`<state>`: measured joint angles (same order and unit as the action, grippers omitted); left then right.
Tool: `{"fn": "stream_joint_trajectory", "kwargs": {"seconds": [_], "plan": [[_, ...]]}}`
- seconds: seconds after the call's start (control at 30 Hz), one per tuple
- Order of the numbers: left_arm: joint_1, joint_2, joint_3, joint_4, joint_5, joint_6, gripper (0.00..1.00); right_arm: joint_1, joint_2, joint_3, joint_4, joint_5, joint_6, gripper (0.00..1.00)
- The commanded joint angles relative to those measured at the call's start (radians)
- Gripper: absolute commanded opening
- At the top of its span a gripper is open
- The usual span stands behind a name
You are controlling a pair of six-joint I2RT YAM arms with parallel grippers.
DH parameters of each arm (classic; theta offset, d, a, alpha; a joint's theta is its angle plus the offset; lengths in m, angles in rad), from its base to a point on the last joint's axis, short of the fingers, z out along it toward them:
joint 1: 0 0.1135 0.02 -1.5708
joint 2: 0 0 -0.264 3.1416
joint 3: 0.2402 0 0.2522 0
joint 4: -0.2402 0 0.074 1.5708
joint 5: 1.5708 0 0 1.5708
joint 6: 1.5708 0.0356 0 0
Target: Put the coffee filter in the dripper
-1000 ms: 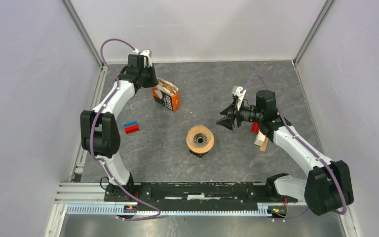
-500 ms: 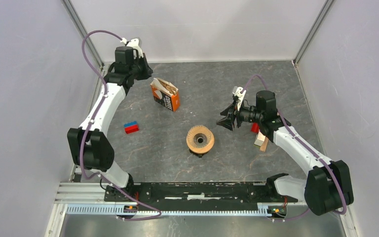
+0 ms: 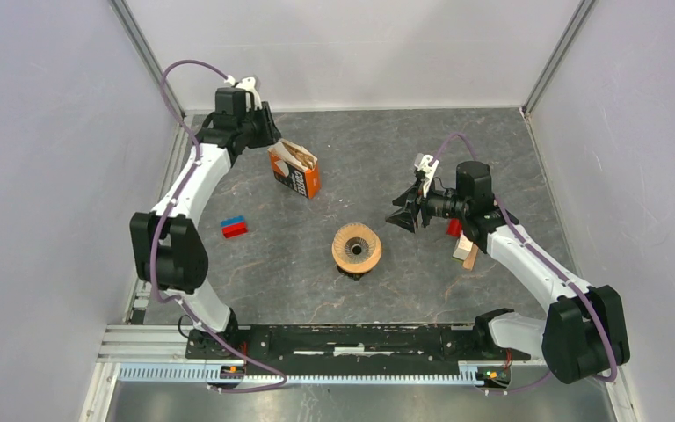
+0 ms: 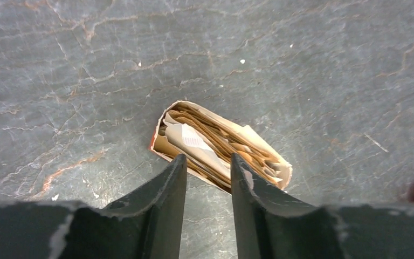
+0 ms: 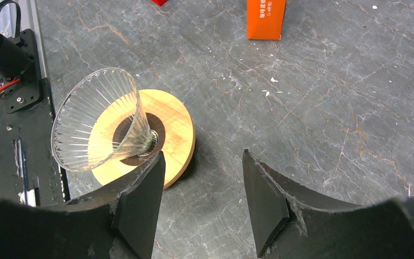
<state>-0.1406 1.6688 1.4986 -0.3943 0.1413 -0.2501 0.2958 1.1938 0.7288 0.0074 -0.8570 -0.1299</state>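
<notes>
The dripper [image 3: 357, 249], a clear ribbed glass cone in a tan wooden ring, stands at the table's middle. In the right wrist view its cone [image 5: 99, 121] shows just left of my fingers. An orange box [image 3: 295, 169] with an open top holds brown paper coffee filters [image 4: 221, 143]. My left gripper [image 3: 266, 134] hovers above the box's back-left edge; in its wrist view [image 4: 207, 162] the jaws stand a little apart and empty. My right gripper [image 3: 402, 211] is open and empty, just right of the dripper, as the right wrist view [image 5: 202, 162] also shows.
A red and blue block [image 3: 234, 226] lies at the left. Wooden blocks [image 3: 468, 253] and a red block lie under my right forearm. The orange box shows at the top of the right wrist view [image 5: 266, 19]. Grey walls close in three sides.
My left arm swung away to the back left, then came part way back towards the orange box. The right arm and the dripper have not moved.
</notes>
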Motion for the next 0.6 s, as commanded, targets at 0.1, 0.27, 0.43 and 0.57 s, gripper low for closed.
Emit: {"fn": "stream_joint_trajectory", "kwargs": {"seconds": [0.1,0.27,0.43,0.57], "plan": [[0.004,0.078,0.013,0.003,0.016,-0.01,0.48,-0.005,-0.016,-0.003,0.037,-0.013,0.004,0.61],[0.004,0.108,0.034,0.005,0.008,-0.009,0.48,-0.006,-0.011,-0.004,0.04,-0.013,0.004,0.61],[0.004,0.135,0.057,0.005,0.018,-0.019,0.46,-0.006,-0.011,-0.006,0.041,-0.012,0.003,0.61],[0.004,0.144,0.067,0.003,0.025,-0.027,0.42,-0.007,-0.011,-0.01,0.043,-0.01,0.001,0.61]]}}
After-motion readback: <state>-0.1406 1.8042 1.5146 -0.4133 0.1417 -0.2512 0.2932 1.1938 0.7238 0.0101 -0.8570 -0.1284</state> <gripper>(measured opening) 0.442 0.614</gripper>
